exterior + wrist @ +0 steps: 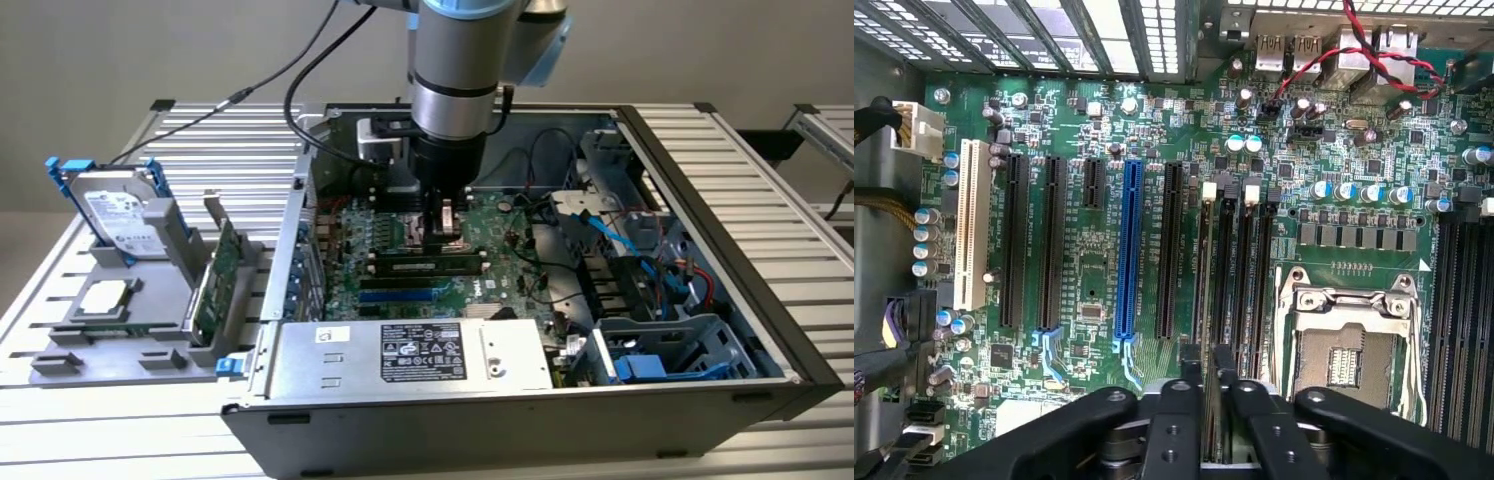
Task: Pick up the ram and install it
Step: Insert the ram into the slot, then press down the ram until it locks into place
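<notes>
The gripper (442, 222) is down inside the open computer case (747, 300), just above the motherboard (1094, 260), and in the wrist view its jaws are closing on the thin edge of the ram (1210, 400), which stands on edge in line with the memory slots (1239, 270) beside the empty CPU socket (1349, 350). So the pick-up is still under way and the stick is at or in its slot, though I cannot tell whether it is fully seated. Outside the case, the hard drive (118, 212) and the expansion card (218, 280) stand in their grey holder (94, 355) on the table (107, 440).
</notes>
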Motion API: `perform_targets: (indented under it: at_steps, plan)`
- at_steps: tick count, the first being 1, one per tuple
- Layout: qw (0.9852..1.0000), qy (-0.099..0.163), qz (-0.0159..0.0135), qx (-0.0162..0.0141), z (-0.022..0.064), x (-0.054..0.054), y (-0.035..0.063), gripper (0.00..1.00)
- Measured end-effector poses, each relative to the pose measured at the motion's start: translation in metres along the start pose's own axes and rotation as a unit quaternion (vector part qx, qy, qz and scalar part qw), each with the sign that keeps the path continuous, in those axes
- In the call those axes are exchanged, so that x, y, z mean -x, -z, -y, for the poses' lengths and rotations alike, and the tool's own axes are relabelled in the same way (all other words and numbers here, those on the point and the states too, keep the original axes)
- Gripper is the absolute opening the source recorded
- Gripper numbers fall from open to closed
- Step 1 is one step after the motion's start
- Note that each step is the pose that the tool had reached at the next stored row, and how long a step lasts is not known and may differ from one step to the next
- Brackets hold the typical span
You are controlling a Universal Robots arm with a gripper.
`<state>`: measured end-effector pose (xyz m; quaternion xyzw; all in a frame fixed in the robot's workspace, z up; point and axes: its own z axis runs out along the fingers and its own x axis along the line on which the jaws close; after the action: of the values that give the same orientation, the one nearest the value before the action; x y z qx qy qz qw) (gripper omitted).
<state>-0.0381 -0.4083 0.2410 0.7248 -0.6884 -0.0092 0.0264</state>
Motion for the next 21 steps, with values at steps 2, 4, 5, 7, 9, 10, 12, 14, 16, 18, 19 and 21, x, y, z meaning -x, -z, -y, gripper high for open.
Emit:
perform_targets:
  at_steps: [2,4,5,7,9,10,12,14,16,18,19,21]
  plan:
    - [1.0000,0.000,0.0000,0.0000,0.0000,0.0000,0.0000,0.11]
    - [1.0000,0.000,0.0000,0.0000,0.0000,0.0000,0.0000,0.11]
    - [1.0000,0.000,0.0000,0.0000,0.0000,0.0000,0.0000,0.11]
    - [1.0000,0.000,0.0000,0.0000,0.0000,0.0000,0.0000,0.11]
    - [1.0000,0.000,0.0000,0.0000,0.0000,0.0000,0.0000,0.11]
    - [1.0000,0.000,0.0000,0.0000,0.0000,0.0000,0.0000,0.11]
    - [1.0000,0.000,0.0000,0.0000,0.0000,0.0000,0.0000,0.11]
    - [1.0000,0.000,0.0000,0.0000,0.0000,0.0000,0.0000,0.11]
    - [1.0000,0.000,0.0000,0.0000,0.0000,0.0000,-0.0005,0.11]
    - [1.0000,0.000,0.0000,0.0000,0.0002,0.0001,-0.0037,0.11]
    - [1.0000,0.000,0.0000,0.0000,0.0003,0.0001,-0.0057,0.11]
    - [1.0000,0.000,0.0000,0.0000,0.0007,0.0002,-0.0093,0.11]
